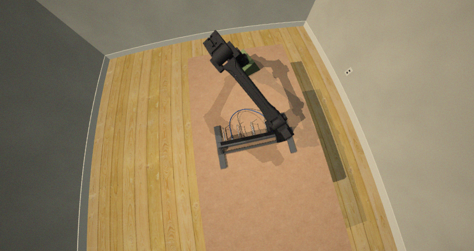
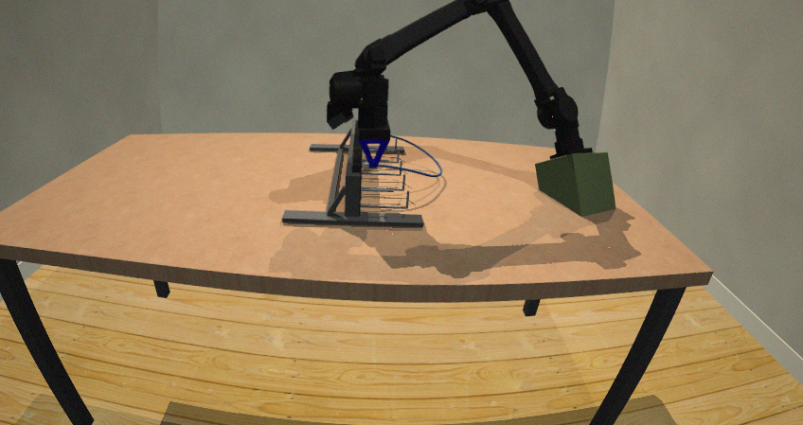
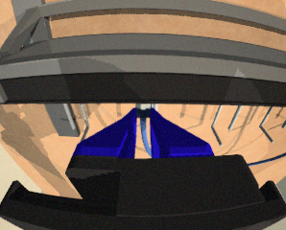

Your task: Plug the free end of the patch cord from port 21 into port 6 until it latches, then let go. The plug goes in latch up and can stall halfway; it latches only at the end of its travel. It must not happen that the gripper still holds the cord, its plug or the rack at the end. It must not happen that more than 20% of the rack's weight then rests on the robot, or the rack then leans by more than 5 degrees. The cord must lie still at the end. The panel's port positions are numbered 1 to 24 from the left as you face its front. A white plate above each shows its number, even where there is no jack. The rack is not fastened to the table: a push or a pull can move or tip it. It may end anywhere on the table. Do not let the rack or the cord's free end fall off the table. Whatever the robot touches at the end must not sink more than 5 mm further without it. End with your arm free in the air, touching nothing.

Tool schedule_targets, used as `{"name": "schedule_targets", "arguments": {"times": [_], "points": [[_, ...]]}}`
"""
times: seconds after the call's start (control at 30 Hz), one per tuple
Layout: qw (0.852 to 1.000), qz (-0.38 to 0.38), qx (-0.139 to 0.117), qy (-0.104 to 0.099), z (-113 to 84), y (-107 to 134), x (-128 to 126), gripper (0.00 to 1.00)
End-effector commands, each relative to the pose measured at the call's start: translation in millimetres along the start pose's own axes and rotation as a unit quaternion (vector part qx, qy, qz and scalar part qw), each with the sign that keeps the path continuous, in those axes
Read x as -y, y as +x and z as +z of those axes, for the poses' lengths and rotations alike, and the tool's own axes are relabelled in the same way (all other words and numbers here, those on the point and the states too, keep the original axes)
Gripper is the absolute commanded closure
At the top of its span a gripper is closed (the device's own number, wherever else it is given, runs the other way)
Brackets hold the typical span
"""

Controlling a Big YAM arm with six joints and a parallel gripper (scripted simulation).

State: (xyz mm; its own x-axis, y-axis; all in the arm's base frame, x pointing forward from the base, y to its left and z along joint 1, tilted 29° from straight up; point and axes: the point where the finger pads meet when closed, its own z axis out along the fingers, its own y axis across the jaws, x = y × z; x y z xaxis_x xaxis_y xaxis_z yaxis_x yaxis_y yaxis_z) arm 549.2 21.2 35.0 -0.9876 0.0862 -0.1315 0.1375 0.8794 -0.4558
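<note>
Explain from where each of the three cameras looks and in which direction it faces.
Top: high over the room, looking down on the black jointed arm and dark metal rack.
Exterior: beside the table, tilted down from above table height, facing the rack's end; whole arm and green base block show.
Wrist: on the tool, facing the rack's rails; blue fingers show.
All share the thin blue cord.
</note>
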Motion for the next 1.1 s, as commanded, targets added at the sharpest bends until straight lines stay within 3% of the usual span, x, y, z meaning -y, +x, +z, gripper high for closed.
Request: {"name": "schedule_targets", "arguments": {"times": [0.0,1.07], "points": [[0.999,0.026,0.026,-0.009,-10.3,-32.4,4.1,1.00],[0.999,0.036,0.035,-0.012,-12.5,-39.9,3.9,1.00]]}}
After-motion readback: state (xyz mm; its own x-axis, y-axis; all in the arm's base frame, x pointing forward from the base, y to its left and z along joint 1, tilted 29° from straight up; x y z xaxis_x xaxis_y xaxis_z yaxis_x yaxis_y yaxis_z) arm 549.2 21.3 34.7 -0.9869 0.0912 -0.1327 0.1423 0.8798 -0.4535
